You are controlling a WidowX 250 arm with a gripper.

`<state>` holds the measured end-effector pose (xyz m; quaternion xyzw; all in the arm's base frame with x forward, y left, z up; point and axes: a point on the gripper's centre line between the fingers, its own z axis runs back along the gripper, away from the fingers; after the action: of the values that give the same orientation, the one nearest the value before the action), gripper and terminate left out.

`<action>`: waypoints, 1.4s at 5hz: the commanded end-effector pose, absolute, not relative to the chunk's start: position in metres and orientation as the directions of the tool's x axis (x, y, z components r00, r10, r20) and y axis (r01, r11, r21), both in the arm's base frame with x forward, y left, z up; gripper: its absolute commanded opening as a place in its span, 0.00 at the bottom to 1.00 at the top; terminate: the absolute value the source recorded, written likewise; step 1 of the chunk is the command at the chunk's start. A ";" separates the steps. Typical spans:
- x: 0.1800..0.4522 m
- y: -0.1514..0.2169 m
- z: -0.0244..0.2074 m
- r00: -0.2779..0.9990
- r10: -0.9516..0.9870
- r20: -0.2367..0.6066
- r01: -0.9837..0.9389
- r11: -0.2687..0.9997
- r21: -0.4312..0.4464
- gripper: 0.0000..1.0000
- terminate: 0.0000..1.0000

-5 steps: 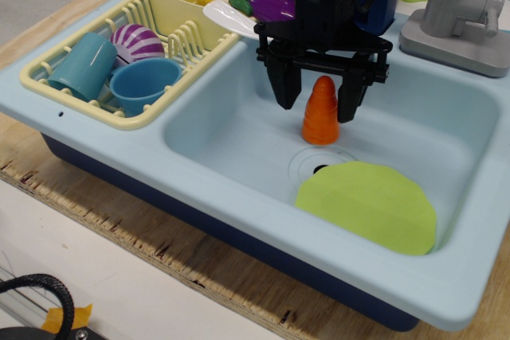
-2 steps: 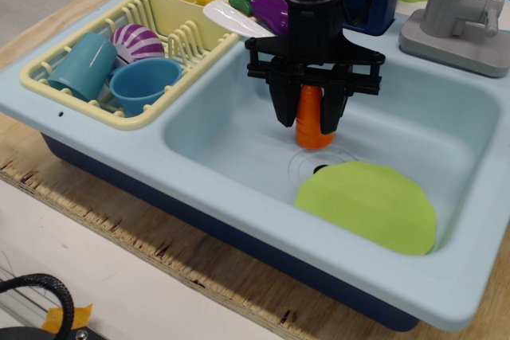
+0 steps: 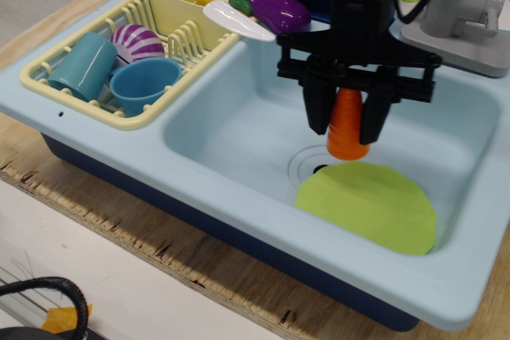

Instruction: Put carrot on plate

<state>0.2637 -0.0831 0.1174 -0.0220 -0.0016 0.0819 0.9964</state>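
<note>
The orange ridged carrot [image 3: 348,127] hangs upright between the black fingers of my gripper [image 3: 346,123], which is shut on it. It is held above the sink floor, just over the back left edge of the lime-green plate [image 3: 368,206]. The plate lies flat on the bottom of the light-blue sink [image 3: 239,129], at its front right. The carrot's tip is hidden between the fingers.
A cream dish rack [image 3: 131,49] at the left holds a teal cup [image 3: 84,65], a blue bowl [image 3: 143,85] and a striped purple ball [image 3: 135,41]. A purple eggplant [image 3: 279,12] and a white knife with a yellow handle [image 3: 231,17] lie behind the sink. A grey faucet [image 3: 462,17] stands at the back right.
My gripper closed on the carrot, lifted it off the sink floor and carried it to the right, toward the plate.
</note>
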 end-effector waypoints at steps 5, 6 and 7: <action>0.237 -0.105 0.110 0.975 0.223 0.003 -0.220 0.964 -0.151 1.00 0.00; 0.237 -0.105 0.110 0.975 0.223 0.003 -0.220 0.964 -0.151 1.00 0.00; 0.237 -0.105 0.110 0.975 0.223 0.003 -0.220 0.964 -0.151 1.00 0.00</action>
<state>0.2345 -0.1057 0.0997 -0.0656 0.0079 0.1102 0.9917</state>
